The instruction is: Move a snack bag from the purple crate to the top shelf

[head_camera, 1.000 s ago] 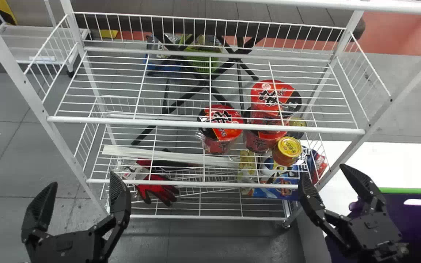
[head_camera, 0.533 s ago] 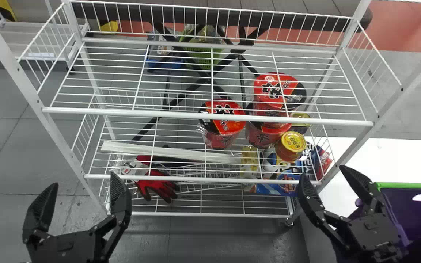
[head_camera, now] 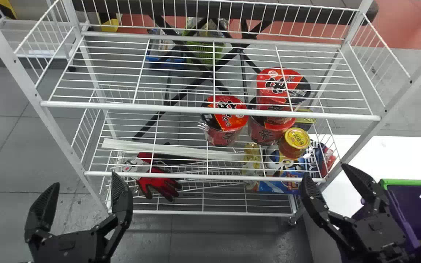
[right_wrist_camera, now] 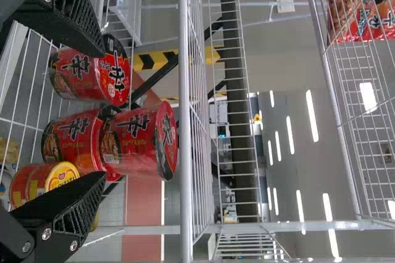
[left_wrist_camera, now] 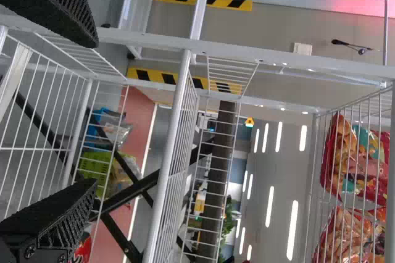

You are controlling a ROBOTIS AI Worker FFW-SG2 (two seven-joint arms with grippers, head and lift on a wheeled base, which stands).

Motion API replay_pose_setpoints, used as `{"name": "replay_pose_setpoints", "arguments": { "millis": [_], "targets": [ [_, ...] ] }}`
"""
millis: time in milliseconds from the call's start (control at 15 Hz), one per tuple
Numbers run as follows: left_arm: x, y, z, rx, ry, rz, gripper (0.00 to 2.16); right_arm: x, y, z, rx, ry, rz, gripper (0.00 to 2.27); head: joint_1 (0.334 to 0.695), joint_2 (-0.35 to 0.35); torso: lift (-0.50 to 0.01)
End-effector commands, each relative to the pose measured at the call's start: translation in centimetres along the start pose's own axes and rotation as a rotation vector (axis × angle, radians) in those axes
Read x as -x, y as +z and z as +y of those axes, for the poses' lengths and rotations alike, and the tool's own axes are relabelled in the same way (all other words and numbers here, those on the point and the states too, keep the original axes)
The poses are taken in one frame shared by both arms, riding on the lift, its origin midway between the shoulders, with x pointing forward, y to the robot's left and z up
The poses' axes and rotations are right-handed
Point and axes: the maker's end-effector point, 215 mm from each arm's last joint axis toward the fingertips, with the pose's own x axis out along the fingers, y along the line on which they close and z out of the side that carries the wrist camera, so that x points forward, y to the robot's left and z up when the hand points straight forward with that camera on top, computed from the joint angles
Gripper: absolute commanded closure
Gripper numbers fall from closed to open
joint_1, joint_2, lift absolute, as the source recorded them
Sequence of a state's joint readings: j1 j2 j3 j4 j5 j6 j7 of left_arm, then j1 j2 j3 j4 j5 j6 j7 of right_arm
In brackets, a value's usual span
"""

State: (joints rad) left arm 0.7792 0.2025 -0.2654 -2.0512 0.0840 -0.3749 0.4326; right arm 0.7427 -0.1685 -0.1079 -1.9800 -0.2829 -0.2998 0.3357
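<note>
Both grippers open, nothing held. Left gripper (head_camera: pixel 84 179) parked off the rack's (head_camera: pixel 210 112) front left corner. Right gripper (head_camera: pixel 325 171) is off the front right corner, beside the purple crate (head_camera: pixel 411 210), so I read it as the picking arm, spread for a grasp. Crate's green rim sits by the white worktop's (head_camera: pixel 397 157) near edge, handy for a lift onto the top shelf (right_wrist_camera: pixel 333 90). Snack bag: task puts it in the crate; from here can't tell its spot, pointing or long axis. Red bags (left_wrist_camera: pixel 352 238) up top, seen through wire; long axes unclear too.
</note>
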Motion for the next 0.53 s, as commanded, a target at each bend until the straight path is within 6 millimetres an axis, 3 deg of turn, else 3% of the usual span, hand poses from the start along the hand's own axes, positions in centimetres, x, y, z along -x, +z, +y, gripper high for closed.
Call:
{"name": "replay_pose_setpoints", "arguments": {
  "millis": [0,467],
  "targets": [
    [0.06,-0.09,-0.06,0.000,-0.001,0.004,0.00,0.01,-0.27,-0.24,-0.002,-0.008,0.009,0.14,0.695,-0.070,-0.452],
    [0.03,0.18,-0.03,0.000,-0.002,-0.001,0.00,0.18,-0.05,-0.40,-0.009,-0.010,0.004,0.14,0.695,-0.079,-0.453]
  ]
}}
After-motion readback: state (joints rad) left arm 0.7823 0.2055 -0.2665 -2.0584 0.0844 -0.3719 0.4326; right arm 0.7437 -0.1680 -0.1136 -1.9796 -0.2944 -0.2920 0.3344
